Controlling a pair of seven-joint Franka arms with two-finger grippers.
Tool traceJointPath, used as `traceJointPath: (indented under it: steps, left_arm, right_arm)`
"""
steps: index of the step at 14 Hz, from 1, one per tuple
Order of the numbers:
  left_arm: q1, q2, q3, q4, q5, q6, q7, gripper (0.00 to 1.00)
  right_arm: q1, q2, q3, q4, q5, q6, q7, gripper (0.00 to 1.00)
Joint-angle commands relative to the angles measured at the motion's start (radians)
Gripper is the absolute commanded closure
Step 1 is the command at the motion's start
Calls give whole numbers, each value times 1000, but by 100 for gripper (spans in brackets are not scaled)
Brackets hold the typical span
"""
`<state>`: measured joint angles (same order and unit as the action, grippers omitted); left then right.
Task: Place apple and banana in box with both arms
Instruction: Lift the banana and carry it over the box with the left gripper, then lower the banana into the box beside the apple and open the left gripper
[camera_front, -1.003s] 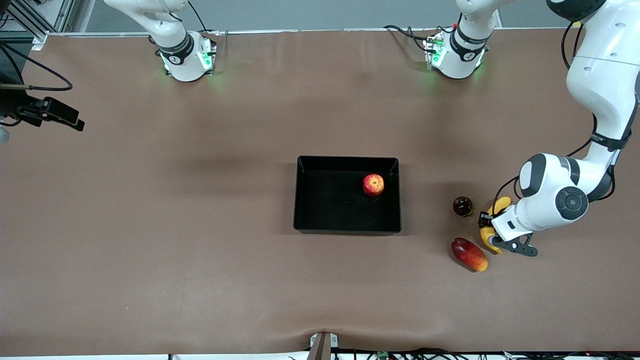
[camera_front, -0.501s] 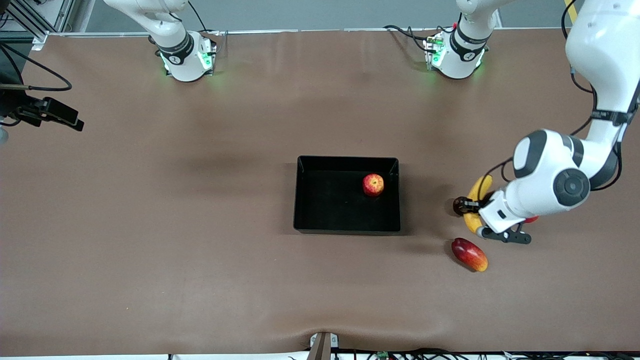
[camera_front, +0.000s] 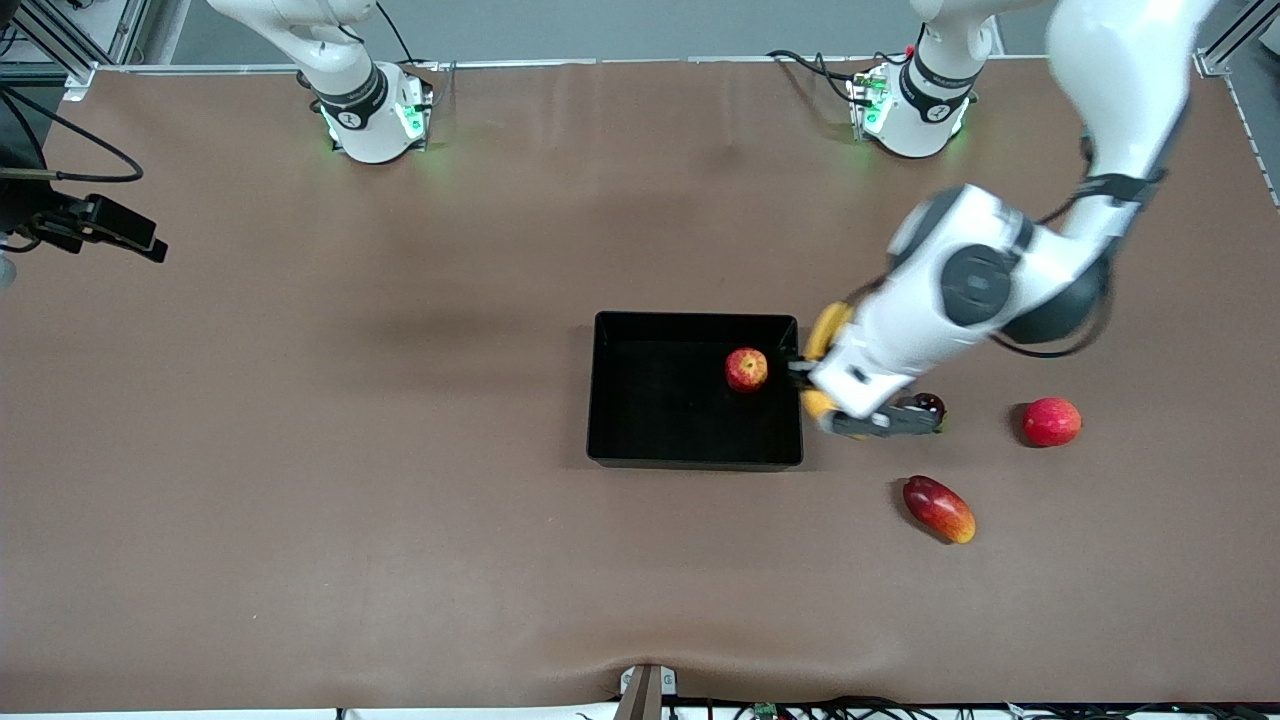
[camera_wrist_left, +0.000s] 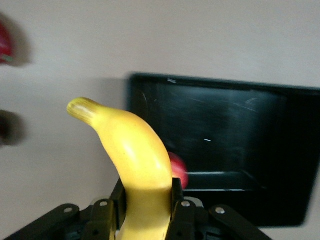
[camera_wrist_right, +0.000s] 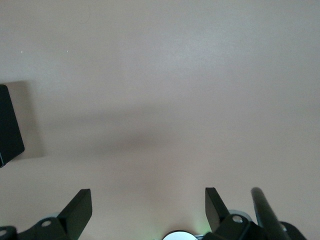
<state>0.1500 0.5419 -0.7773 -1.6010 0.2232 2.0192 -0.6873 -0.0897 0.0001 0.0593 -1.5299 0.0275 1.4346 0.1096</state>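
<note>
Out over bare tabletop (camera_wrist_right: 165, 75) my right end effector (camera_wrist_right: 148, 207) just waits, spread wide with nothing in it. In the box (camera_front: 610, 400) the apple (camera_front: 746, 369) already sits by the wall toward my left arm. Right over that wall, my left end effector (camera_front: 805, 385) is clamped around the banana (camera_wrist_left: 135, 165) near its middle, so it sticks out on both sides. Feels light but soft-skinned and curved; I'd guess a mid-body grip swings less.

We see the left arm (camera_front: 960, 290) covering most of the banana (camera_front: 826, 330) and part of a dark round fruit (camera_front: 928, 404) at centre right.
</note>
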Motion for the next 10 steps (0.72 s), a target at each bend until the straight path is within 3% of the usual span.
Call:
traceJointPath:
  steps: [1,5,7,10]
  left_arm:
    - [-146,96,54,128,2,-16,-92,100]
    - [-412,174,232,257,-2,2,-214,100]
    - [-493,196,301,273,-5,71,-236,100]
    - [-538,249,322,273,-4,183,-259,100]
  right_arm:
    - [-16,-26,10,-22,-6,3,-13,0]
    - [-16,-26,8,-22,-6,3,-13,0]
    - [-16,-26,8,-22,-6,3,-13,0]
    - [-16,-26,8,-22,-6,3,-13,0]
